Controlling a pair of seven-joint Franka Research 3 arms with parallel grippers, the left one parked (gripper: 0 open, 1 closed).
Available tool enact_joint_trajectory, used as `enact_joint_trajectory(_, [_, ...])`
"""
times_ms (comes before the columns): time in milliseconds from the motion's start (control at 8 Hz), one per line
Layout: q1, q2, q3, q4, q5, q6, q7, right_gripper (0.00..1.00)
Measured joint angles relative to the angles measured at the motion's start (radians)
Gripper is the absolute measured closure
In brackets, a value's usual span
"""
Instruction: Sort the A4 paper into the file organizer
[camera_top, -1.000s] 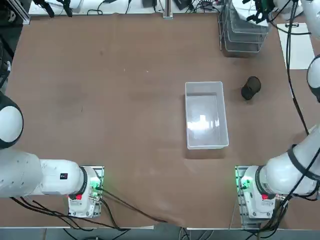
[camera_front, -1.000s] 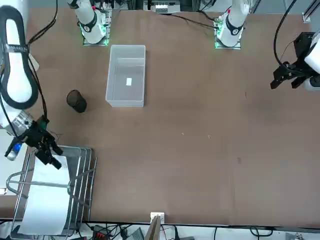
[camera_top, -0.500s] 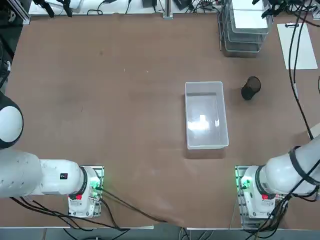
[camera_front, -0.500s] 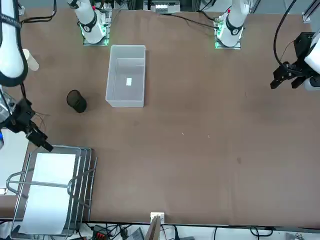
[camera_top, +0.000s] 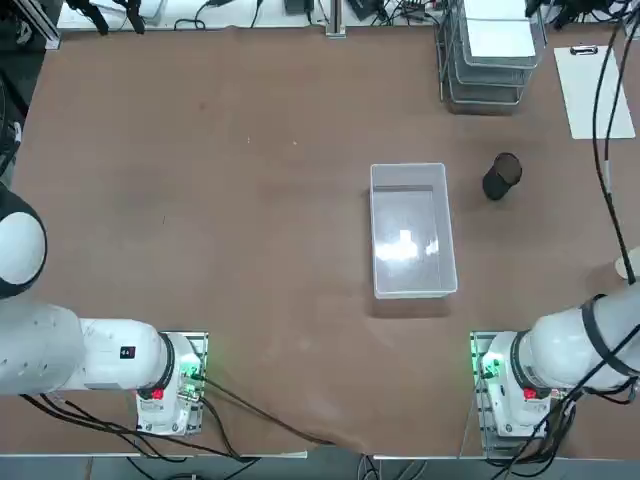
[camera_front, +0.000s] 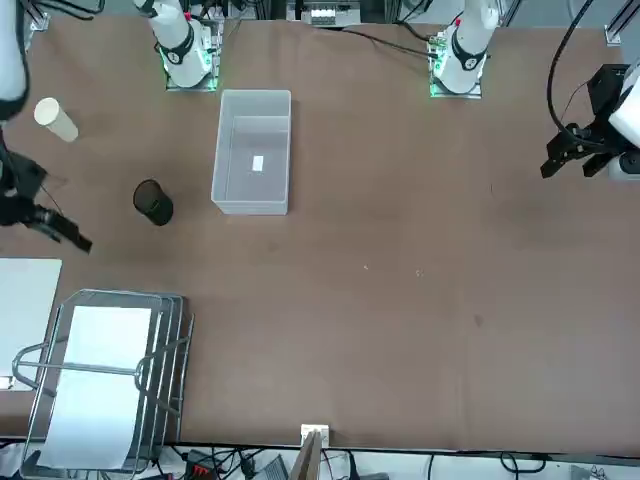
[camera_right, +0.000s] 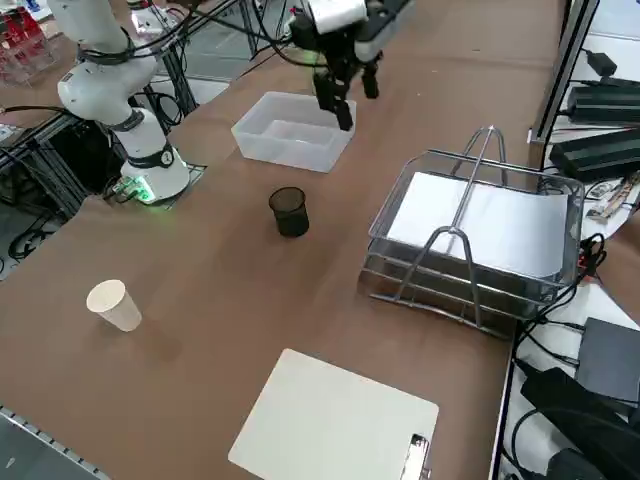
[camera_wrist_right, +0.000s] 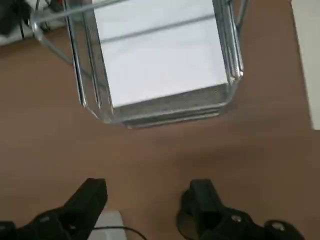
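The A4 paper (camera_right: 488, 226) lies flat in the top tray of the wire-mesh file organizer (camera_right: 455, 284) at the table's far right corner. The wrist view looks down on the same paper (camera_wrist_right: 160, 55) inside the organizer (camera_wrist_right: 170, 107). My right gripper (camera_wrist_right: 145, 200) hangs open and empty in the air, clear of the rack on the side nearer the robot. From the front the gripper (camera_front: 60, 232) shows beside the black cup (camera_front: 152, 202). In the side view the gripper (camera_right: 348, 95) is raised well above the table.
A white clipboard (camera_right: 335, 425) lies right of the organizer near the table edge. A paper cup (camera_right: 113, 305) stands upright closer to the robot. The translucent plastic bin (camera_top: 410, 230) stands mid-table, with the black cup (camera_top: 502, 176) between it and the rack.
My right gripper has drawn back from over the organizer's tray towards the robot and risen. The paper stays in the top tray.
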Motion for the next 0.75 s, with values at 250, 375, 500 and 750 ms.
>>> enact_joint_trajectory(250, [0.000,-0.016,0.002,0.103,-0.054,-0.196,-0.031,0.00])
enact_joint_trajectory(375, [0.000,-0.025,0.009,0.139,-0.069,-0.267,-0.033,0.00])
enact_joint_trajectory(500, [0.001,-0.044,0.016,0.148,-0.088,-0.299,-0.034,0.00])
enact_joint_trajectory(750, [0.008,-0.098,0.027,0.114,-0.118,-0.317,-0.036,0.00])
